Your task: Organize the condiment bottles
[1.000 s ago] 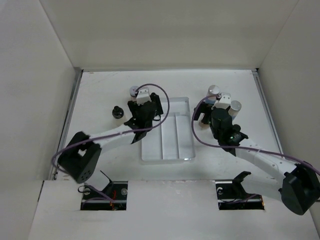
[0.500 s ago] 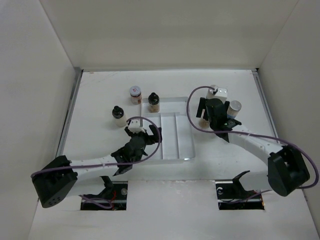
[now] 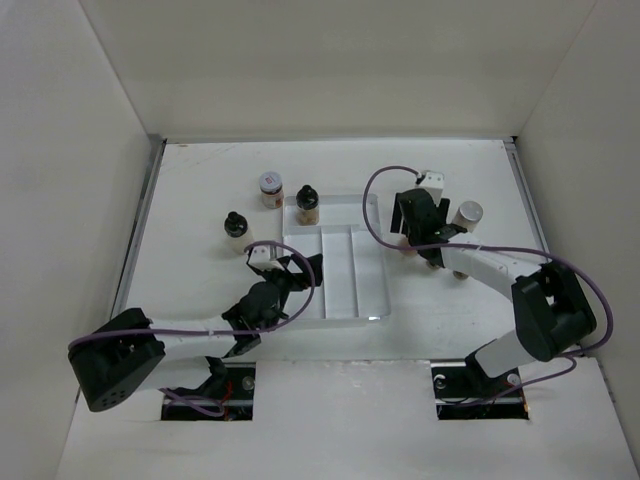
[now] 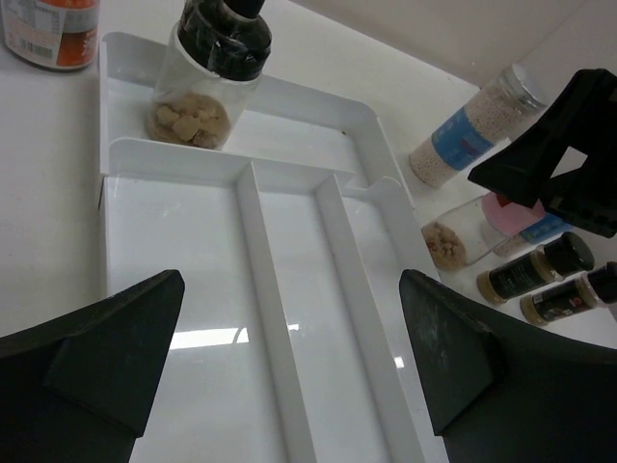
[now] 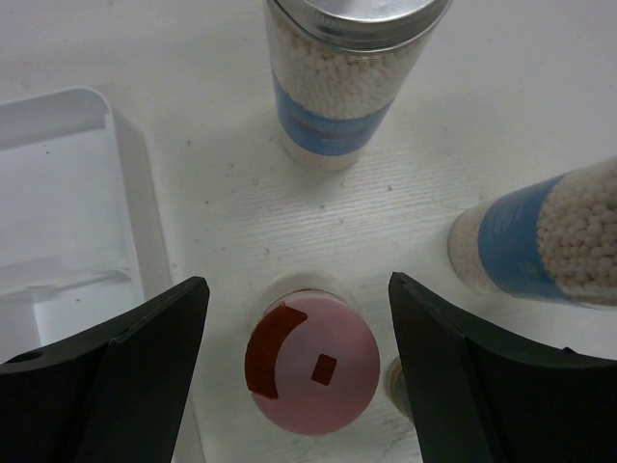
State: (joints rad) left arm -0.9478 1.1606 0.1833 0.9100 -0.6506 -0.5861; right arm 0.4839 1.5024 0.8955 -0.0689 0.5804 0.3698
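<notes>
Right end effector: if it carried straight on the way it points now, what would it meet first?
The pink-capped bottle, most likely: its cap sits centred between the open fingers of the right end effector, neither finger touching it. Depth is hard to judge from the wrist view.

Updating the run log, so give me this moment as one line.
left fingers: open, empty, above tray | right fingers: open over pink-capped bottle, not gripping | black-capped bottle: standing in tray's far compartment

No lettering can be read on the silver-capped bottle (image 5: pixel 333 87) or the jar (image 4: pixel 48 34).
</notes>
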